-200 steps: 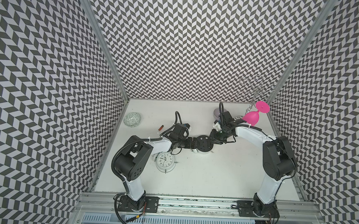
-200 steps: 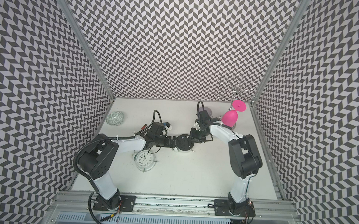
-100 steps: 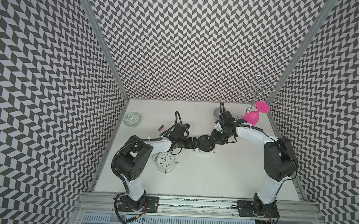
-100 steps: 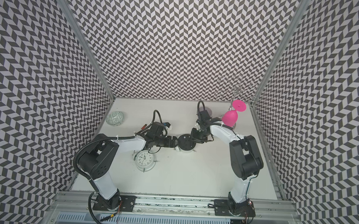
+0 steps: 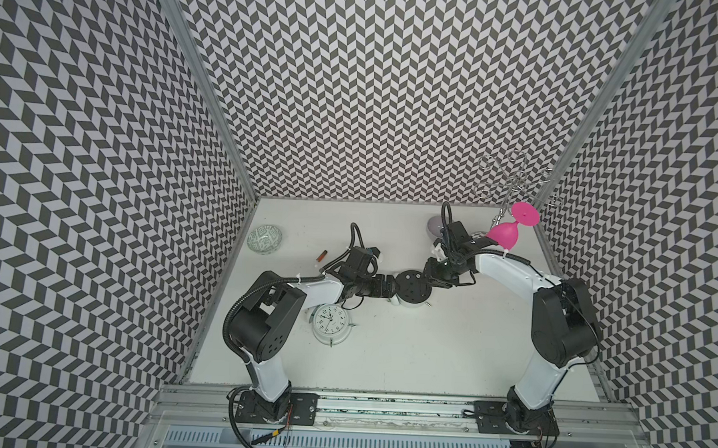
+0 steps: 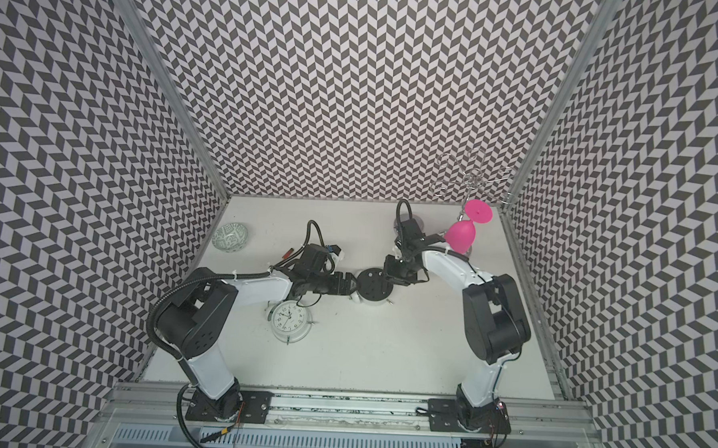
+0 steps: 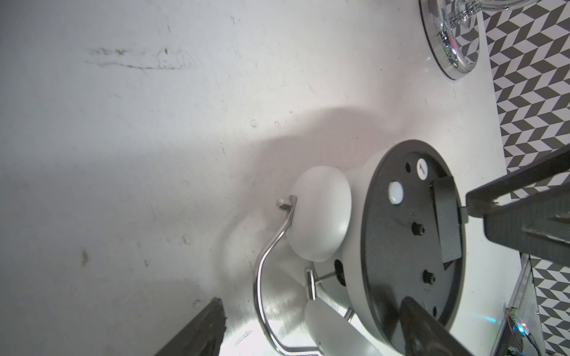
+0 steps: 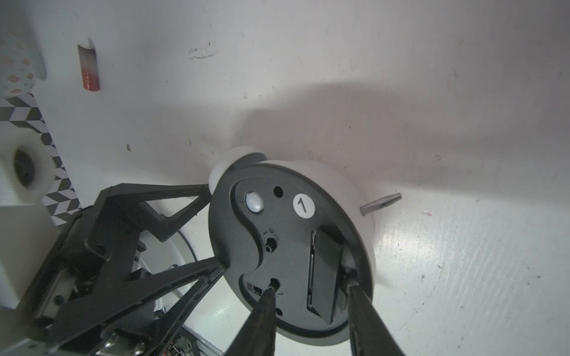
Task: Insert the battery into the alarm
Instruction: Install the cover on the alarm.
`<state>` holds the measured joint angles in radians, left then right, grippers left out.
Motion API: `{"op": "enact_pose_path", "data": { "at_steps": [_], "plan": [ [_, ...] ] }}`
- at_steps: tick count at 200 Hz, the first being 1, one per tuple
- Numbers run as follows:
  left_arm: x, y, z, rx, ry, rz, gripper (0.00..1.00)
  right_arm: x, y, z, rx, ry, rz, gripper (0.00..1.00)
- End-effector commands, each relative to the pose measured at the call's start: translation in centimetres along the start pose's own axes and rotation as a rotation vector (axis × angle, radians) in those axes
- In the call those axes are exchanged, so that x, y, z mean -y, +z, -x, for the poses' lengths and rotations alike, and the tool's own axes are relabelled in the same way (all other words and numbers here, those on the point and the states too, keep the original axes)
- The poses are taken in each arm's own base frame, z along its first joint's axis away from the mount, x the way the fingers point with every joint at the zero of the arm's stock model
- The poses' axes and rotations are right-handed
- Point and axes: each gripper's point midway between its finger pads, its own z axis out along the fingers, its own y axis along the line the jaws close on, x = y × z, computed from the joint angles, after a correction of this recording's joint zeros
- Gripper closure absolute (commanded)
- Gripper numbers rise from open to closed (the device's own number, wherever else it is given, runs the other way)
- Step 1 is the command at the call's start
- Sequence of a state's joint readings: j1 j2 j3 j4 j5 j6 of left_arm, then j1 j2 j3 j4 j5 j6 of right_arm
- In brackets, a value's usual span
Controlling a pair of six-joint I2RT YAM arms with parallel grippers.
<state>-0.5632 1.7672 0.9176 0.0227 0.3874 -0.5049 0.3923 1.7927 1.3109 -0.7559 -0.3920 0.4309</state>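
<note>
**Alarm lies face down as both arms close in.** At the middle of the white table (image 5: 426, 361), the alarm (image 5: 412, 282) lies with its black back up. A round white sticker (image 8: 303, 205) on that back reads "1".

The right gripper (image 5: 426, 276) is set on the back with its jaws partly apart. Only the battery cover (image 8: 324, 271) lies between them. 1 fingertip (image 8: 269, 296) meets a small knob, and the other rests at the cover's outer edge by the rim. The cover looks slightly raised along 1 long side.

From the opposite side, the left gripper (image 5: 393, 285) holds its jaws wide at the alarm's bell end. 1 finger (image 8: 197, 277) lies against the rim of the back. Whether the jaws clamp the alarm cannot be told.

The battery (image 5: 322, 255), a reddish cylinder, lies on the table well apart from the alarm, behind the left wrist and near a patterned bowl (image 5: 265, 239). Any print on it is too small to read. A 2nd clock (image 5: 330, 330), white and face up, lies beside the left arm, and its dial numerals are too small to read.
</note>
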Motion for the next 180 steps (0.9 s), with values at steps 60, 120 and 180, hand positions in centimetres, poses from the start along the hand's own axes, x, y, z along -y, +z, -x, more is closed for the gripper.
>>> {"op": "enact_pose_path", "data": {
  "at_steps": [60,120,180],
  "plan": [
    [0.51,0.15,-0.07,0.002,0.002,-0.016,0.11,0.01,-0.05,-0.07,0.017,-0.021,0.005,0.69],
    [0.45,0.28,-0.18,-0.003,-0.002,-0.020,0.11,0.14,0.06,-0.20,0.017,-0.024,0.003,0.76],
    [0.52,0.27,-0.22,-0.004,-0.002,-0.022,0.11,0.18,-0.11,-0.13,0.021,-0.027,-0.004,0.83]
  ]
}}
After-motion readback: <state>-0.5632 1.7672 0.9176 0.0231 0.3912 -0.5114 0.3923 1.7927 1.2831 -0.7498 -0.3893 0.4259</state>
